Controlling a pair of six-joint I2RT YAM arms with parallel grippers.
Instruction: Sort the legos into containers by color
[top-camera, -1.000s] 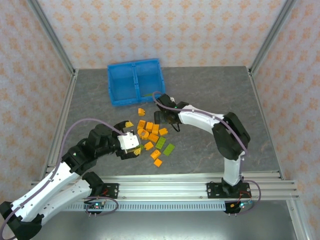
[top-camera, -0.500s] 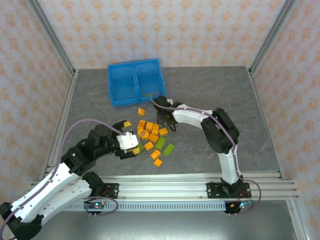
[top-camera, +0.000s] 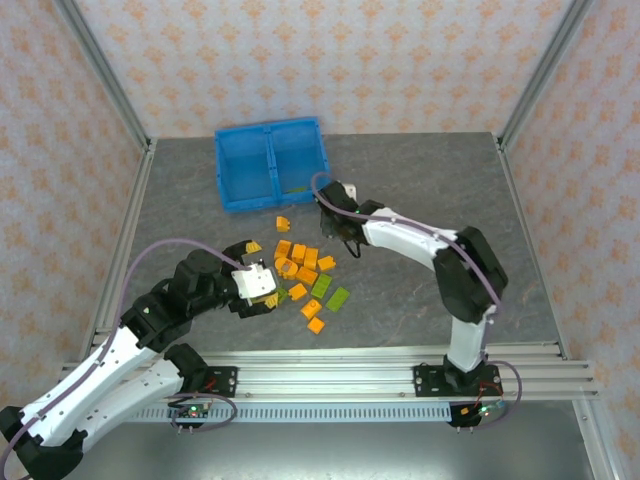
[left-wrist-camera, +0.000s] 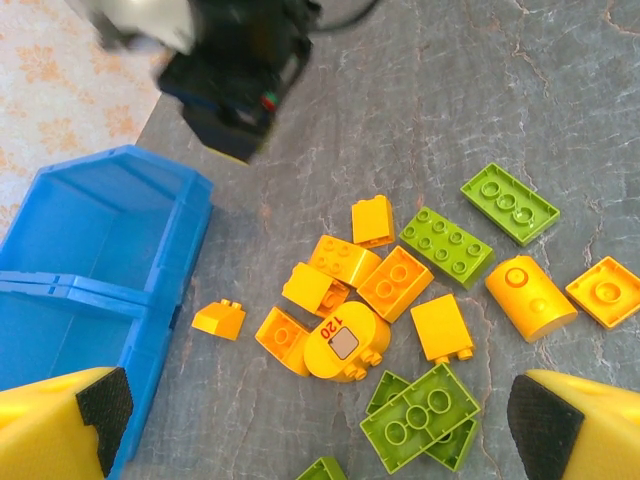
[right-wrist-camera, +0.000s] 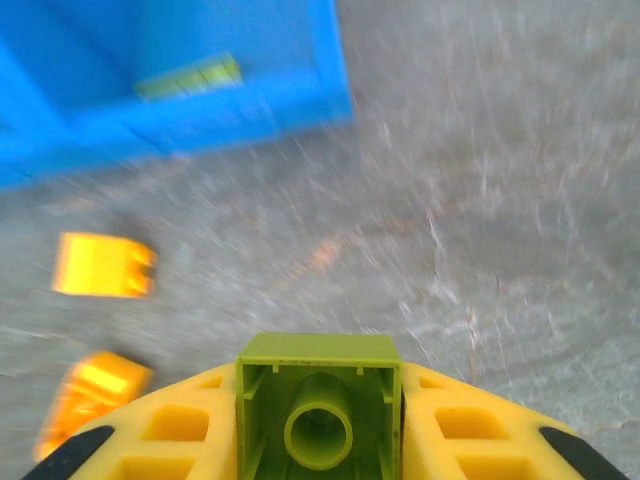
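Well, my right tool is pinched on a green brick. The brick's hollow underside and centre tube face the wrist camera, and the two pads bear on opposite flat walls. I judge that the right place to hold it. The piece looks like hard, light plastic with smooth sides, so it should not crush. It could twist or slip out if squeezed on a corner or across the studs.

From above, the arm hangs over bare surface between the heap and the blue bin, close to the bin's right compartment. Another green piece already lies in there near the front wall.

My left tool is spread wide and holds nothing, poised over the loose legos. There, orange bricks and green bricks are jumbled, some touching and some tilted. Those lying flat and apart offer clean side walls, while the leaning ones look trickier.
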